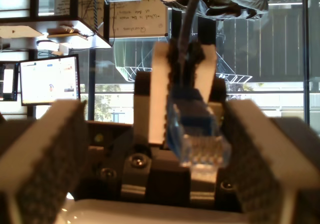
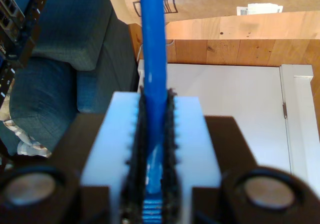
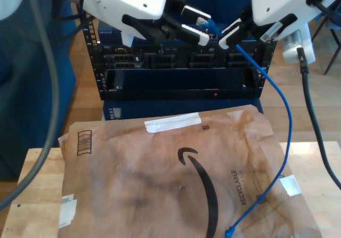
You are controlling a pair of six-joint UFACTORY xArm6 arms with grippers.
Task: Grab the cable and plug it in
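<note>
My second gripper [image 2: 152, 134] pinched the cable [image 2: 151, 58] behind its plug [image 1: 200, 141]; my first gripper [image 1: 155, 149] stood spread around it; a handover seemed underway, needing a closing grasp.

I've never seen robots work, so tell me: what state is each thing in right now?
my first gripper: open
my second gripper: shut on the cable
cable: gripped near one plug, rest hanging slack
plug: in the air, not yet plugged in
rack: red light lit
</note>
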